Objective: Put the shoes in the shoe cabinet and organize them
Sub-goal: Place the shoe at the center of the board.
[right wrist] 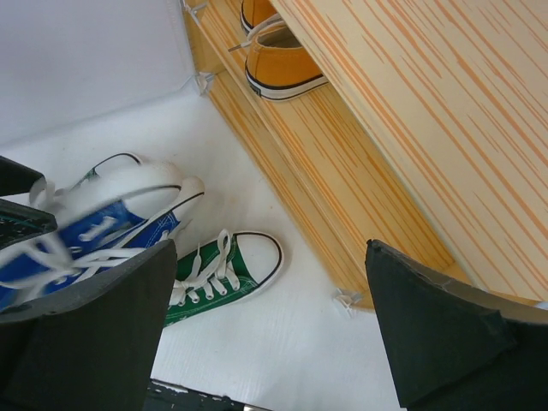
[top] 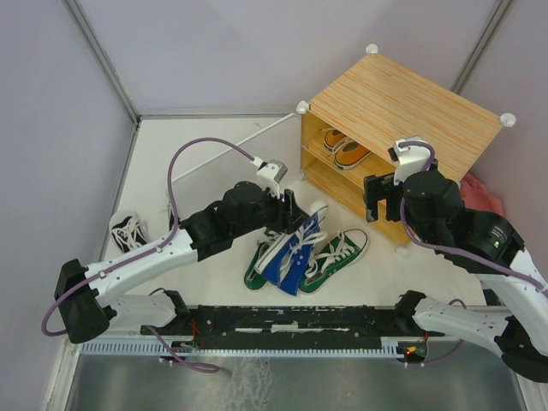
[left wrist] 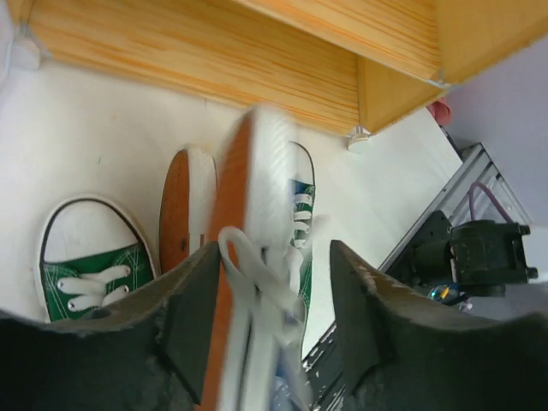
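- My left tool hangs over the shoe pile at the middle of the bench, jaws either side of a blue shoe.
- That shoe is tipped on its edge, showing a white rubber side, a brownish sole and loose white laces. It is blurred in my wrist view, so I cannot tell whether the jaws pinch it.
- Two green shoes with white toe caps lie flat beside and partly under the blue ones.
- An orange pair sits on the upper shelf of the cabinet, a striped light-wood box at the far right.
- A black shoe lies well apart at the left.
- My right tool is released and holds nothing, just in front of the cabinet.
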